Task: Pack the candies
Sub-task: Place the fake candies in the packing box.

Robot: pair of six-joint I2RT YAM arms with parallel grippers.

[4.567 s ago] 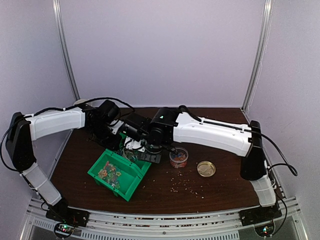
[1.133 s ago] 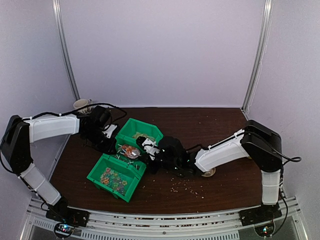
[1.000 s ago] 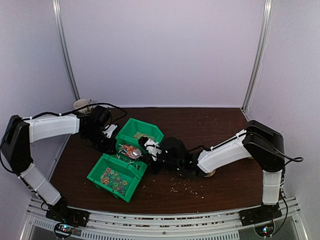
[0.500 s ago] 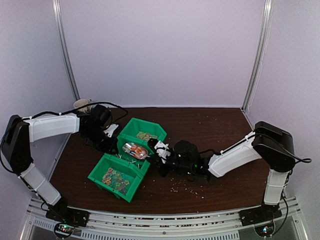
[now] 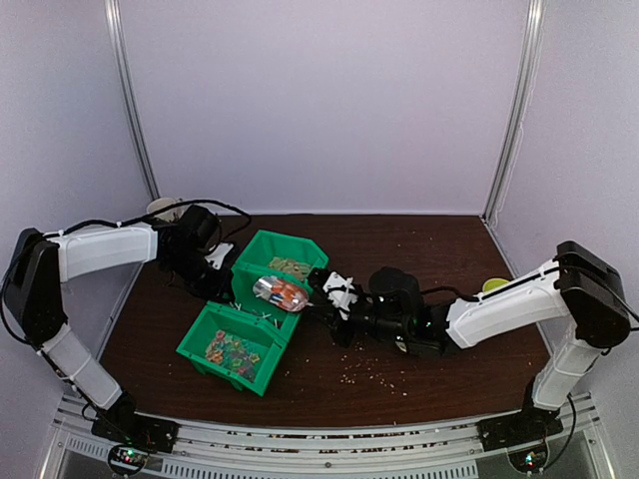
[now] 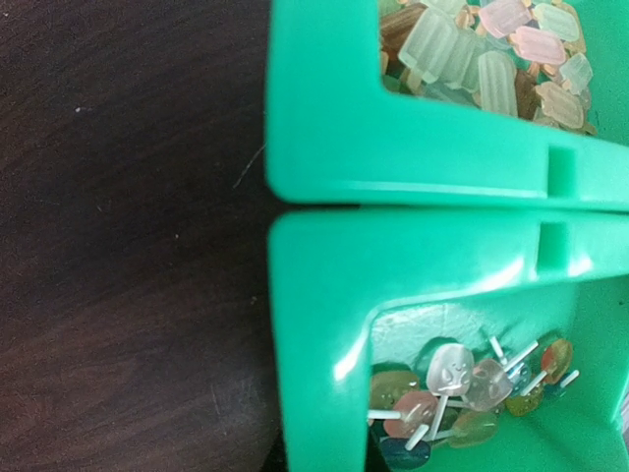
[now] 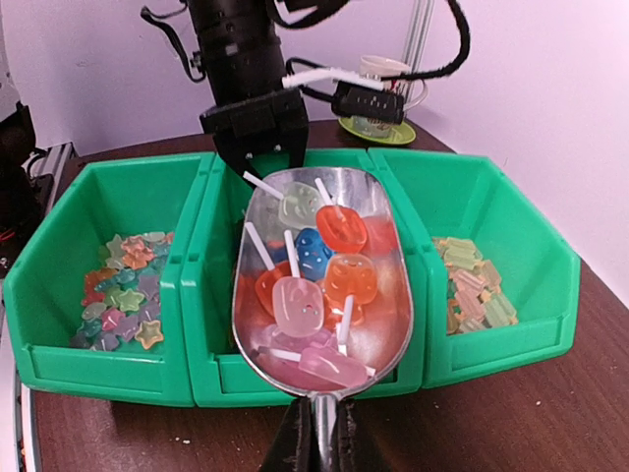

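Silver scoop [image 7: 319,280], heaped with lollipop candies [image 7: 334,267] in orange, pink and blue, hangs over the middle bin [image 7: 221,383] of three green ones lined up toward the table's [image 5: 429,249] left edge. Right gripper [image 7: 316,433] is clamped tight on the scoop's handle. Left gripper [image 7: 260,147] sits at that bin's left rim, fingers closed on it. Star sweets fill the near bin [image 5: 265,371], and pale bar-shaped ones the far bin [image 5: 283,239].
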